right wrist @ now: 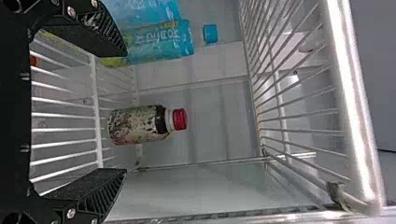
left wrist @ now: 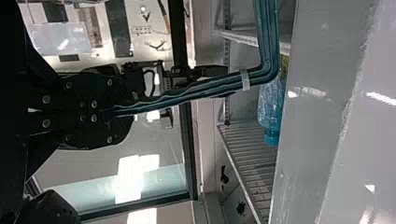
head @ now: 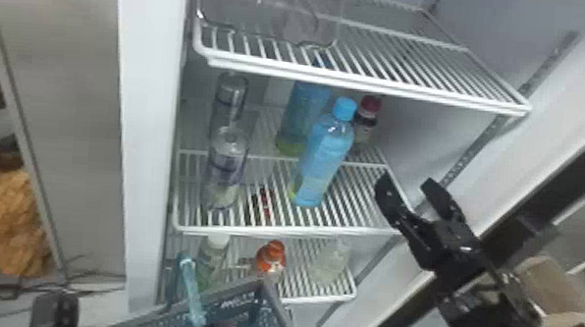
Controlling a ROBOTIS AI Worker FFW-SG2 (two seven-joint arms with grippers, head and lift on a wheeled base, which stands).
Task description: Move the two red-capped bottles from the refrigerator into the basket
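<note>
In the head view, a red-capped bottle (head: 366,124) stands upright toward the back of the middle shelf (head: 301,232) of a refrigerator (head: 147,116), partly screened by a blue-capped bottle (head: 324,153). The robot's right hand (head: 407,183), fingers spread and empty, hangs near the shelf's front right corner. The basket (head: 245,302) waits below; a dark shape inside cannot be identified.

In the left wrist view, the left hand (left wrist: 122,112) pinches the basket's handle (left wrist: 187,95), a slim bar that may let the load swing.

In the right wrist view, the squat red-capped bottle lies in line with the gap between the open fingers, farther in. It looks stiff and fairly light, perhaps slick if chilled; the labelled body, below the shoulder, offers the surest hold. Blue bottles crowd one side, the side wall (right wrist: 187,196) bounds the other with some room between, and the upper shelf (right wrist: 355,102) limits lift, suggesting a low, straight withdrawal past its front edge.
</note>
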